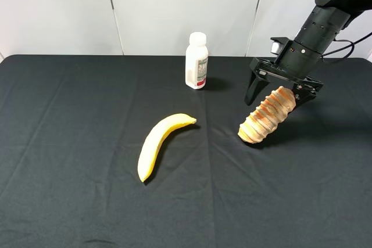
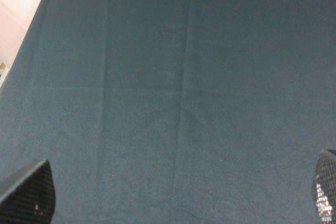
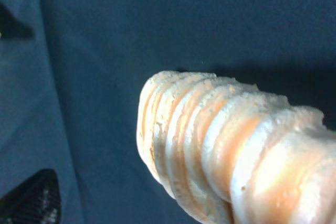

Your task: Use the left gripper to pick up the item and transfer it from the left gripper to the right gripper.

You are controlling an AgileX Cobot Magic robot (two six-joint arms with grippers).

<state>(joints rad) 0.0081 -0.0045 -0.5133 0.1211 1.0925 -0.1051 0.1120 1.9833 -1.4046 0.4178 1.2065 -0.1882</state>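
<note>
- The item [image 1: 264, 118], a tan ridged roll, is on the right half of the tabletop [image 1: 70, 190], tilted, with one end down on the black cloth and the other end up between the fingers of the right gripper [image 1: 278, 96].
- In the high view, the right gripper's two black fingers stand spread, one on either side of the roll's upper end; whether either finger touches the roll cannot be told from here.
- In the right wrist view the item [image 3: 220, 156] fills the lower part of the picture, its ridges orange in the grooves and pale on the crests; one dark fingertip [image 3: 34, 200] shows at a corner, clear of the roll, so the gripper reads as released.
- The left gripper [image 2: 173, 198] appears only in its own wrist view, as two dark fingertips at opposite corners, far apart, with bare dark cloth between them; it is spread and grasps nothing.
- A yellow banana [image 1: 160, 143] lies flat near the middle of the tabletop, well apart from the item.
- A white bottle [image 1: 197, 61] with a label stands upright near the far edge, behind the banana.
</note>
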